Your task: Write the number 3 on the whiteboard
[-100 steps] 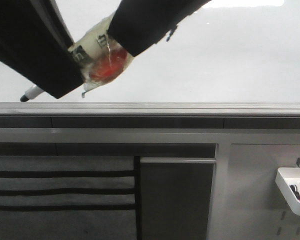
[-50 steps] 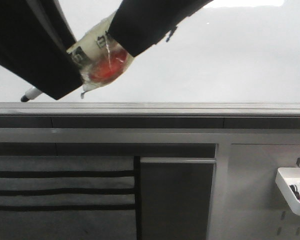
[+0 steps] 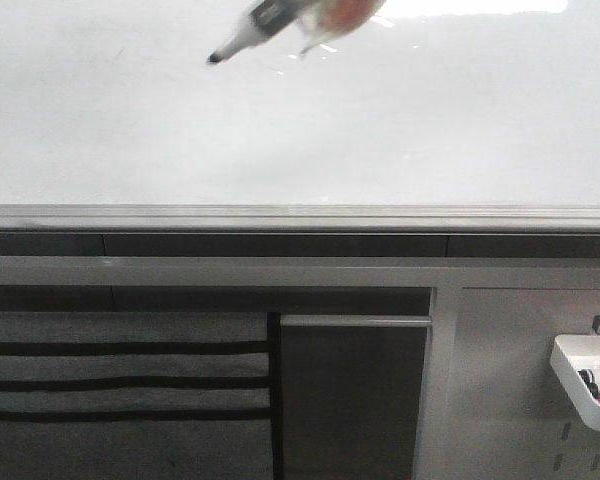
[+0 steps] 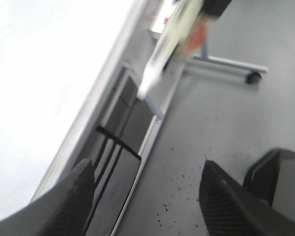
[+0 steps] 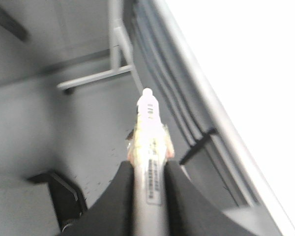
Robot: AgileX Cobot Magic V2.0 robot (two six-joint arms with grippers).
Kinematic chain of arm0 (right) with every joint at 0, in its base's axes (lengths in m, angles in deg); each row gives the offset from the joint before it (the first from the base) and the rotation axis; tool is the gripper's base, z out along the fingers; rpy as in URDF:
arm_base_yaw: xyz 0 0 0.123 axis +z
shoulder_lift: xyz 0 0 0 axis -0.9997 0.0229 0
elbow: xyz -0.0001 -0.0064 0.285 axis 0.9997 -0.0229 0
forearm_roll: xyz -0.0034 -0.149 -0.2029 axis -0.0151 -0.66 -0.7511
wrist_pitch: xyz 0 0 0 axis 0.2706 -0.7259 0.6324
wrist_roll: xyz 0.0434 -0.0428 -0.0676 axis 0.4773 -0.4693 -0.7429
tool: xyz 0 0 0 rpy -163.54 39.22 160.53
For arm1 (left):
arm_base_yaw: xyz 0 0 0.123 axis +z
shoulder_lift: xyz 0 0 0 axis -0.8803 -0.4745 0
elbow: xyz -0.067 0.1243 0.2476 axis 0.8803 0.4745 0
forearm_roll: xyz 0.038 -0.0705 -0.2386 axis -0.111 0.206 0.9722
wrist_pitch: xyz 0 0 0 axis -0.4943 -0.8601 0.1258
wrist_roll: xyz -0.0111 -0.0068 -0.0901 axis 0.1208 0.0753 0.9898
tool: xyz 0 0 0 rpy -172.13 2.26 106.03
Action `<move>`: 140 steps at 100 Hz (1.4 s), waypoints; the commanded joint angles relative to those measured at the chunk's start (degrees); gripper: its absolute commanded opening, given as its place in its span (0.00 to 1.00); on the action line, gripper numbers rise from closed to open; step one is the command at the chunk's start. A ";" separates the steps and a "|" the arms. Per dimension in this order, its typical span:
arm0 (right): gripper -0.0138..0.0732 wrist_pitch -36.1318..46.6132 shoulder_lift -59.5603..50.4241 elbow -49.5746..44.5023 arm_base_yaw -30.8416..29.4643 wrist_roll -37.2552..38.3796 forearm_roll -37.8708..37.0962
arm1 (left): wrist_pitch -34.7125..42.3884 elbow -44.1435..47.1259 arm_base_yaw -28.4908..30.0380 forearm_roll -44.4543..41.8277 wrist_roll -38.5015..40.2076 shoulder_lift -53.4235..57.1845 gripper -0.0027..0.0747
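Looking at the front view, you see the marker (image 3: 248, 30) at the top edge, dark tip pointing down-left, tilted, hovering over the whiteboard (image 3: 400, 130); whether the tip touches the surface you cannot tell. A bit of clear wrap with something red-orange (image 3: 342, 12) sits on the barrel just behind it, cut off by the frame edge. No gripper body shows in that view. The board surface you can see is blank white with glare, no number 3 visible on it. The grey metal edge rail (image 3: 300, 215) runs along the board's lower side, the grey slatted panel (image 3: 120, 380) sits below it on the left, and a small white tray (image 3: 580, 385) with markers hangs at lower right. In the right wrist view, your right gripper (image 5: 148, 172) has both fingers (image 5: 122, 196) pinched tight on the marker's barrel (image 5: 148, 142), white end sticking out ahead, board rail running alongside. In the left wrist view, your left gripper (image 4: 145, 196) is spread wide with nothing between its pads (image 4: 76, 194); the marker (image 4: 169, 44) shows blurred, well ahead of it, near the board edge (image 4: 96, 98).
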 commanded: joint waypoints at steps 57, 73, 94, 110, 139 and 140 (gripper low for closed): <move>0.11 11.07 -10.89 -11.65 -12.98 19.23 0.41 | 10.03 9.25 14.05 5.15 9.97 8.88 0.59; 0.11 5.89 -3.42 -4.56 -12.98 19.23 1.21 | 10.03 9.25 14.05 5.15 9.97 8.88 0.59; 0.11 1.77 8.82 8.65 -12.98 19.23 1.21 | 10.03 9.25 14.05 5.15 9.97 8.88 0.59; 0.11 2.55 15.81 15.53 -12.98 19.23 1.21 | 10.03 9.25 14.05 5.15 9.97 8.88 0.59; 0.11 10.07 22.10 18.09 -12.98 19.23 0.52 | 10.03 9.25 14.05 5.15 9.97 8.88 0.59; 0.11 10.39 22.31 18.09 -12.98 19.23 0.41 | 10.03 9.25 14.05 5.15 9.97 8.88 0.59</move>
